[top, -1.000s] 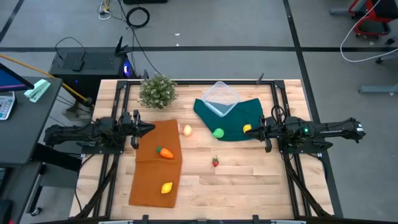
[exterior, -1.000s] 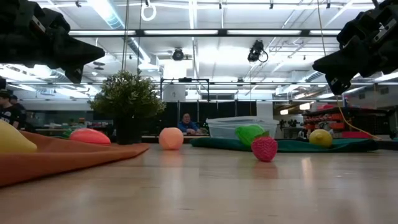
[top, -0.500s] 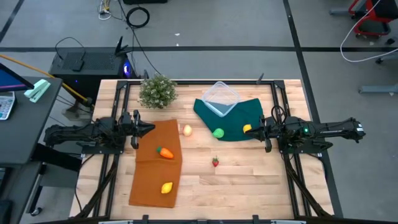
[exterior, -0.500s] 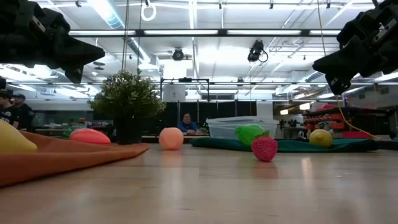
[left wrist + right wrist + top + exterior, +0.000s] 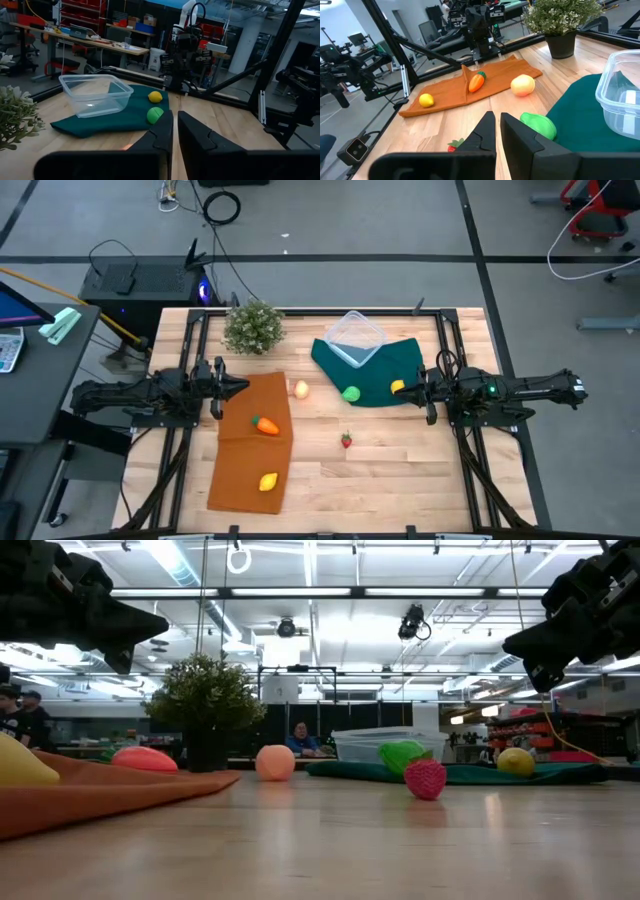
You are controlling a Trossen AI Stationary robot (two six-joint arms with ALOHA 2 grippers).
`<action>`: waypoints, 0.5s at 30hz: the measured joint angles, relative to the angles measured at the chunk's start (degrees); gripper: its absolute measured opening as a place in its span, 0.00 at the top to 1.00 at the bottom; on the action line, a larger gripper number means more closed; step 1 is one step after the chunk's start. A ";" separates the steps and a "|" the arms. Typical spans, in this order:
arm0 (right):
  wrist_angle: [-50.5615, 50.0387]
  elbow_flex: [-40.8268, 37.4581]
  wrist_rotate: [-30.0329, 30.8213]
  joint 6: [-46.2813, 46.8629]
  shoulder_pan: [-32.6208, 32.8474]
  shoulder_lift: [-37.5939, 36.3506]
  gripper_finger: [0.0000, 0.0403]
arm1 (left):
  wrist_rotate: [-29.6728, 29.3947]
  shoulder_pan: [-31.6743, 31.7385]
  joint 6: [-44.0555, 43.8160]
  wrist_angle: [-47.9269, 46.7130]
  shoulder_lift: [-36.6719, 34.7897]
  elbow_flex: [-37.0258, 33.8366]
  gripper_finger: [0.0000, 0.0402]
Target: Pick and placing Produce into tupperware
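Note:
The clear tupperware (image 5: 355, 338) stands on a dark green cloth (image 5: 385, 370) at the far middle of the table. A yellow lemon (image 5: 397, 387) and a green ball (image 5: 350, 393) lie on that cloth. On bare wood lie the peach ball (image 5: 301, 389) and the red strawberry (image 5: 346, 440). The carrot (image 5: 265, 425) and a second lemon (image 5: 268, 481) rest on an orange cloth (image 5: 250, 445). My left gripper (image 5: 240, 387) (image 5: 175, 114) hovers shut over the orange cloth's far edge. My right gripper (image 5: 405, 392) (image 5: 497, 116) hovers shut just right of the lemon on the green cloth.
A bushy potted plant (image 5: 253, 327) stands at the far left of the table, left of the tupperware. Dark frame rails (image 5: 452, 360) run along both sides. Bare wood lies around the strawberry and toward the near edge (image 5: 400, 480).

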 joint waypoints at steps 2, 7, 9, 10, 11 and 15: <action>0.00 0.00 -0.01 0.00 0.00 0.01 1.00 | 0.00 -0.01 0.06 0.00 0.00 0.00 0.91; 0.00 0.01 -0.02 0.00 0.00 0.01 1.00 | 0.00 0.00 0.04 0.00 0.01 0.01 0.90; 0.00 0.01 -0.02 0.00 0.00 0.01 1.00 | 0.00 -0.02 0.01 0.00 0.01 0.00 0.91; 0.00 0.01 -0.02 0.00 0.00 0.02 1.00 | 0.00 -0.01 0.05 0.00 0.01 0.00 0.91; 0.00 0.00 -0.01 0.00 0.00 0.01 1.00 | 0.01 -0.01 0.05 0.00 0.00 0.00 0.91; 0.00 0.02 -0.01 0.00 0.00 0.00 1.00 | 0.01 0.00 0.06 0.00 0.01 0.00 0.93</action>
